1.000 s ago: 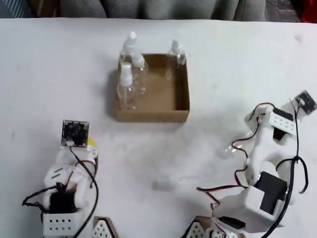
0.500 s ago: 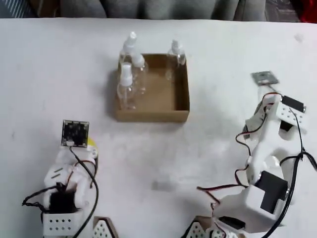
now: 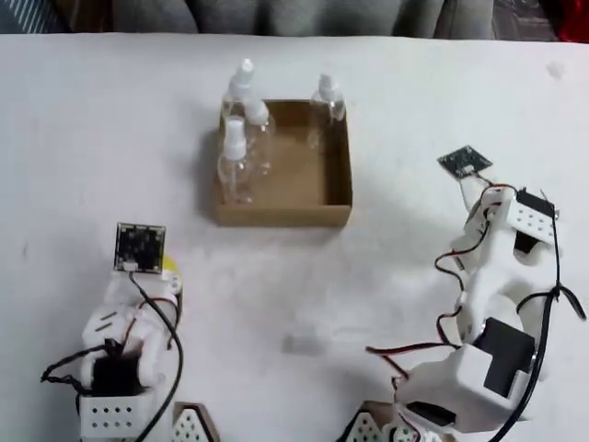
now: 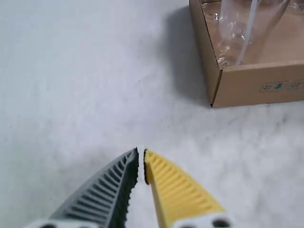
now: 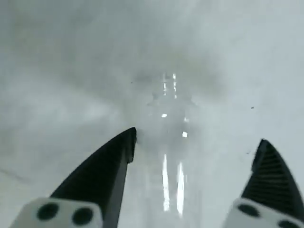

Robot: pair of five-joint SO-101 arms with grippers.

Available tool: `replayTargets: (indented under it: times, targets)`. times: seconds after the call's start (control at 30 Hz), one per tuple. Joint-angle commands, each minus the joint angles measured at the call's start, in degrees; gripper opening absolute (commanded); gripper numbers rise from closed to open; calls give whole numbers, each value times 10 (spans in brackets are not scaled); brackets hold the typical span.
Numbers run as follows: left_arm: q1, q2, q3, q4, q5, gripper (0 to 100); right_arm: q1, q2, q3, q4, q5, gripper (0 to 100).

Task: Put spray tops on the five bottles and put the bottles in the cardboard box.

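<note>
The cardboard box [image 3: 285, 216] sits at the table's middle back, with several clear bottles [image 3: 234, 164] wearing white spray tops standing in it along its left and far sides. Its corner [image 4: 247, 85] and a bottle's base appear in the left wrist view. Another clear bottle [image 5: 171, 156] without a top lies on the white table, between the spread fingers of my right gripper [image 5: 197, 137], which is open and close above it. My left gripper [image 4: 141, 153] is shut on nothing, low over the table in front of the box's left corner.
The right arm [image 3: 492, 276] with its loose red and black wires fills the table's right front. The left arm [image 3: 124, 350] rests at the left front. A faint pale patch [image 3: 299, 343] lies on the table between them.
The right arm's wrist has swung from the far right edge toward the table's middle and tipped downward. The left arm and the box have not moved.
</note>
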Motion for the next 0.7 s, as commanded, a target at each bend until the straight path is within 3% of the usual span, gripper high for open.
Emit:
replayTargets:
  times: [0.0,0.17,0.37,0.5,0.67]
  targets:
    - [-7,-9,-1,4,-4,22,4,-15,-6,-5,16,344]
    - [-7,-9,-1,4,-4,22,6,-58,-8,91,105,334]
    - [-7,-9,-1,5,-4,22,46,-111,0,134,137,200]
    - [-7,-9,-1,11,-4,22,58,-112,24,131,137,259]
    - [-4,-9,-1,16,-5,22,55,-112,73,43,135,337]
